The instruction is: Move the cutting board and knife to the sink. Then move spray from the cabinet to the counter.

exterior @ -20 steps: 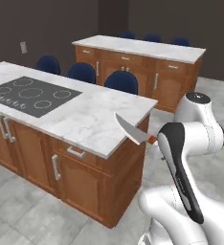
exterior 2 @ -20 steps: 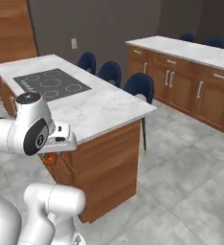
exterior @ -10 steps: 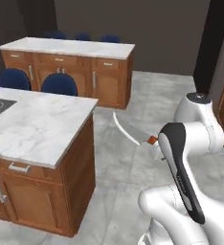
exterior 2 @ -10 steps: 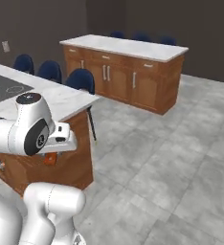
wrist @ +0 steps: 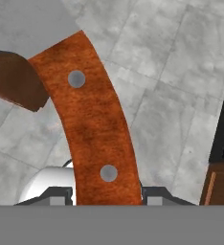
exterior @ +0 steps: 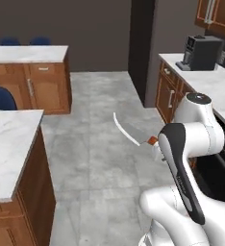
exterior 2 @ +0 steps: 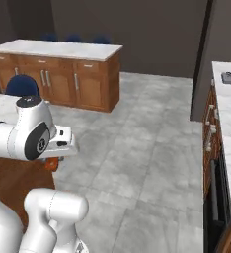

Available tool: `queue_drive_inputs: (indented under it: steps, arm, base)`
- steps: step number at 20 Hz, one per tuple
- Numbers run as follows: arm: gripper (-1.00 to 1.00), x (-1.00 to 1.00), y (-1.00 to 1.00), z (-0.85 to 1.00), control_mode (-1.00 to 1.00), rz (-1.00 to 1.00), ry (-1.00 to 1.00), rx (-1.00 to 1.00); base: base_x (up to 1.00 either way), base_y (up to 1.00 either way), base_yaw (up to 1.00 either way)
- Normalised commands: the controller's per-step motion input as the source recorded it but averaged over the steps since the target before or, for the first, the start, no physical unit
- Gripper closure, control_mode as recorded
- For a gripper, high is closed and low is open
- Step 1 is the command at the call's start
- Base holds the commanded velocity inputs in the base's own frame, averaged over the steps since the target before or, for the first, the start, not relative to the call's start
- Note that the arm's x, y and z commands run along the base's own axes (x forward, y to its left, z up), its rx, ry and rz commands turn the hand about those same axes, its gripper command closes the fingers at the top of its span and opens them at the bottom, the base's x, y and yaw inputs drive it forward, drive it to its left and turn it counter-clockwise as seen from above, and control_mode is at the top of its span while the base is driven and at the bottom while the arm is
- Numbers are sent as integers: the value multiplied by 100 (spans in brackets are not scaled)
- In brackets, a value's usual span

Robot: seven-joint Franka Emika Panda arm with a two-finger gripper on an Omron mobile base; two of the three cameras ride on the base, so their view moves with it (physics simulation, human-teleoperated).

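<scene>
Swinging round with the base, both base cameras now face open grey floor point(exterior: 100, 144) where the island with the cooktop stood a second ago. Left of the gripper point(wrist: 106, 194) lies a marble-topped island point(exterior: 8, 153). At the gripper, the knife point(exterior: 129, 133) is clamped by its curved reddish-brown handle point(wrist: 92, 134) between the two fingertips, blade pointing up and left over the floor. Right of it runs the counter point(exterior: 206, 81), with a black coffee machine point(exterior: 201, 53) on top.
</scene>
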Motion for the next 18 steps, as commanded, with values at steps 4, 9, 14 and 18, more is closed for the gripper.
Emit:
queue_drive_inputs:
  steps: [4, 9, 14, 18]
  arm:
    - [100, 0, 0, 0, 100, 0, 0, 0]
    - [100, 0, 0, 0, 100, 0, 0, 0]
    - [100, 0, 0, 0, 100, 0, 0, 0]
    - [100, 0, 0, 0, 100, 0, 0, 0]
  base:
    - [-37, -25, -53]
    - [-46, -31, -53]
    - [-51, -40, -53]
    - [-53, -40, -53]
